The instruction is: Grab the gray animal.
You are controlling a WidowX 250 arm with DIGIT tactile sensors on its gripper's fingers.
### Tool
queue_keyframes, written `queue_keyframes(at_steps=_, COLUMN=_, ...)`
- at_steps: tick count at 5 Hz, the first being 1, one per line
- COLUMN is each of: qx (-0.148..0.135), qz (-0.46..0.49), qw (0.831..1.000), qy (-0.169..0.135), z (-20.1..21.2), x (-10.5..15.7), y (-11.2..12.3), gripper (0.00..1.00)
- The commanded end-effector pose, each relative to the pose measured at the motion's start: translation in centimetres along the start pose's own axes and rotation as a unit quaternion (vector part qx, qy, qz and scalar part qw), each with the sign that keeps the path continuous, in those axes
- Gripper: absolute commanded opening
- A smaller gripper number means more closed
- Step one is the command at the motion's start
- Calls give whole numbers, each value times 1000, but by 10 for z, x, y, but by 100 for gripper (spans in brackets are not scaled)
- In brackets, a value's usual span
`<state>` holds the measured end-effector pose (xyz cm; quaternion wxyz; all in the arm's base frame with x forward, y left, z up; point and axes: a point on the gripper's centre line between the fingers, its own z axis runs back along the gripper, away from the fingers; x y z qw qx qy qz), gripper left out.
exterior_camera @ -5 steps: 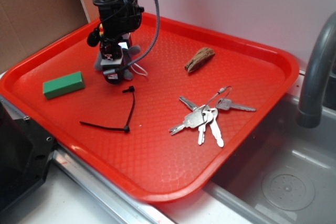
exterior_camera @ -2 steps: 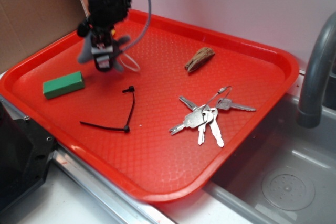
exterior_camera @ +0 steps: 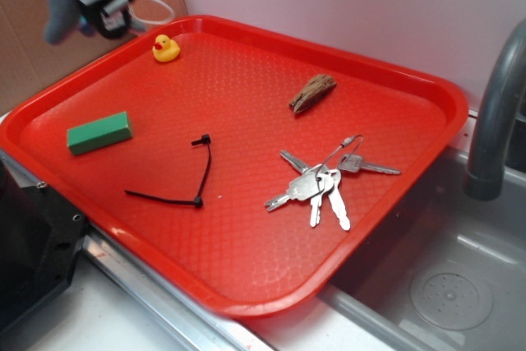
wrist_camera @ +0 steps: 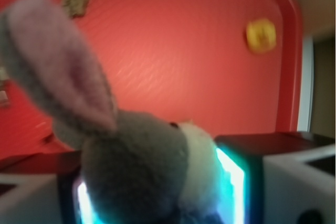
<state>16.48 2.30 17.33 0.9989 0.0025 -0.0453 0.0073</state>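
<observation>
The gray animal (exterior_camera: 59, 6), a fuzzy plush with long ears, hangs in the air above the tray's far left corner. My gripper (exterior_camera: 103, 7) is shut on it. In the wrist view the gray animal (wrist_camera: 142, 171) fills the space between the two lit fingers (wrist_camera: 233, 182), one long ear sticking up to the left. The gripper (wrist_camera: 157, 192) squeezes its body from both sides. Its lower body is hidden by the frame's bottom edge.
A red tray (exterior_camera: 246, 306) holds a yellow rubber duck (exterior_camera: 166, 48) at the far left, a green block (exterior_camera: 99, 132), a black zip tie (exterior_camera: 177, 178), a bunch of keys (exterior_camera: 320, 182) and a brown wood piece (exterior_camera: 312, 92). A sink and gray faucet (exterior_camera: 497, 113) stand at the right.
The gripper has risen from the tray surface up and to the left, carrying the gray animal with it. The yellow duck, hidden behind the arm before, now shows.
</observation>
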Motion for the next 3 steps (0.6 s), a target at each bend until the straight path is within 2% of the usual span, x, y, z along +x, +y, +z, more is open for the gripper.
queue_keyframes(at_steps=1, qx=-43, qz=76, qw=995, qy=-43, z=108, x=4, y=-2, gripper=0)
queue_keyframes(at_steps=3, qx=-31, qz=64, qw=997, qy=-44, z=107, x=9, y=-4, gripper=0)
